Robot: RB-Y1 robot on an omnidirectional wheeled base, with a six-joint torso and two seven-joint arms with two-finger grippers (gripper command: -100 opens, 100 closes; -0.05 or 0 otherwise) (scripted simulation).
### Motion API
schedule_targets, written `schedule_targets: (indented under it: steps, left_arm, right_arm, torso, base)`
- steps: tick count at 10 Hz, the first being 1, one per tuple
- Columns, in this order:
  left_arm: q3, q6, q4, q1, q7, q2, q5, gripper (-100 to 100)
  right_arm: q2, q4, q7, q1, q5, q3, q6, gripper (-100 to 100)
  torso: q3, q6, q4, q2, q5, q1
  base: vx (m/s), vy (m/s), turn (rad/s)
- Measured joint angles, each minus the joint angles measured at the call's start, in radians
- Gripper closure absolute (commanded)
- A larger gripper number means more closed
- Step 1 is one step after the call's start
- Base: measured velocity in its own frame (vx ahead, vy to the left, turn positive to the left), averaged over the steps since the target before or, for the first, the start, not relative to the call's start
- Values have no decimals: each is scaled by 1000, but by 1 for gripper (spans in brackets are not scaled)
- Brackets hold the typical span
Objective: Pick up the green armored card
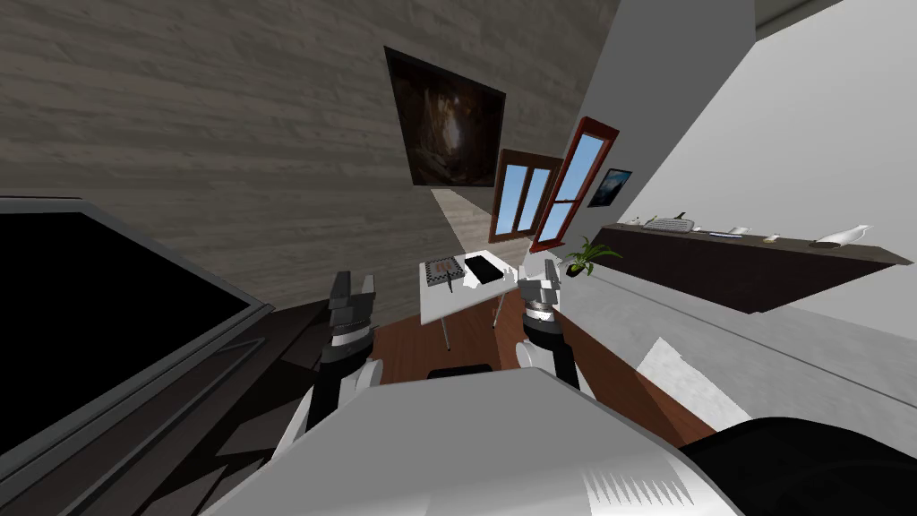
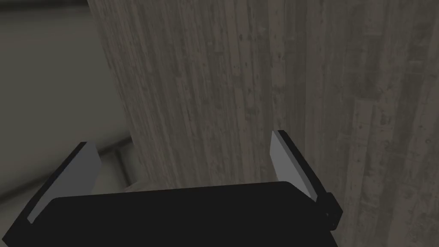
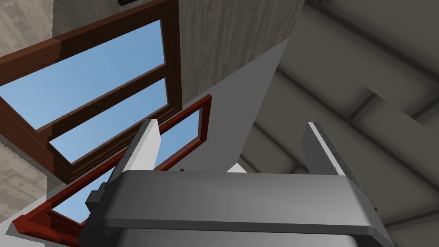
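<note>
A small white table (image 1: 445,309) stands some way ahead on the red-brown floor. On it lie a checkered flat piece (image 1: 442,270), a black flat piece (image 1: 484,268) and a thin dark pen (image 1: 450,285); they are too small to tell which is the card. My left gripper (image 1: 351,288) (image 2: 180,167) is raised left of the table, open and holding nothing, facing a grey plank wall. My right gripper (image 1: 540,274) (image 3: 233,143) is raised to the right of the table, also open and holding nothing.
A large black screen (image 1: 81,313) on dark furniture is close on my left. A green plant (image 1: 587,257) stands just right of the table. A long dark shelf (image 1: 743,269) with small items runs along the right wall. A white sheet (image 1: 689,381) lies on the floor.
</note>
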Motion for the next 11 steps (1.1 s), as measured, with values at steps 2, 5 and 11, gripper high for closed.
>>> schedule_targets:
  steps: [2, 5, 11]
  left_arm:
    - [4, 10, 10, -2, -4, 40, -4, -100]
    - [19, 72, 42, -14, -23, 97, -25, -100]
    - [61, 211, 145, -56, -70, 124, -72, -100]
  right_arm:
    - [0, 0, 0, 0, 0, 0, 0, 0]
    - [0, 0, 0, 0, 0, 0, 0, 0]
    - [0, 0, 0, 0, 0, 0, 0, 0]
  torso:
    - [-1, 0, 0, -1, -1, -3]
    - [-2, 0, -1, -4, -3, -12]
    - [-2, 0, -1, -4, -3, -11]
  base:
    - [22, -67, 13]
    - [65, -174, 30]
    - [56, -165, 26]
